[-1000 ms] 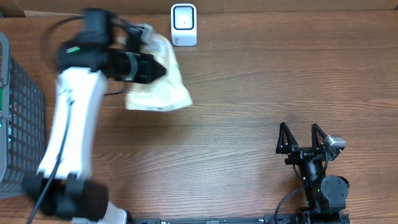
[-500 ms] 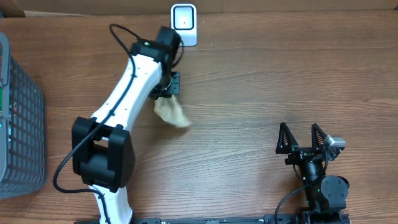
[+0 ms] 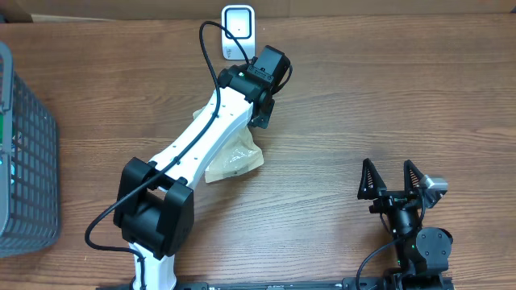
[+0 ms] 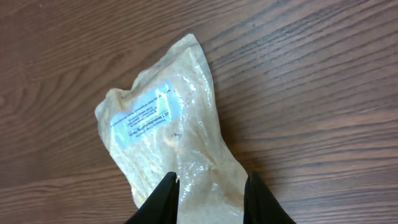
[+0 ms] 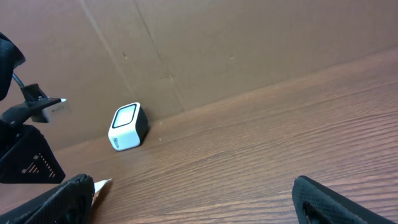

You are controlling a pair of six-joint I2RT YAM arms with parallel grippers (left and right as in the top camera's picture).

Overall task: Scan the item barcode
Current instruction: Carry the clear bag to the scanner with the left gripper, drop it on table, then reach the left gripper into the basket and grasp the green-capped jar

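Note:
The item is a clear plastic bag of pale contents with a blue printed label, lying flat on the wooden table. From overhead, the bag lies partly under my left arm. My left gripper hovers over its near end, jaws a little apart, the bag showing loose between them. From overhead, the left gripper is just below the white scanner. My right gripper stands wide open and empty at the front right. The scanner shows in the right wrist view.
A dark mesh basket stands at the left edge. A cardboard wall closes the back of the table behind the scanner. A corner of the bag peeks beside my right gripper's left finger.
My left arm moved a short way to the right and down, carrying the bag. Its jaws have parted and the bag now lies on the table.

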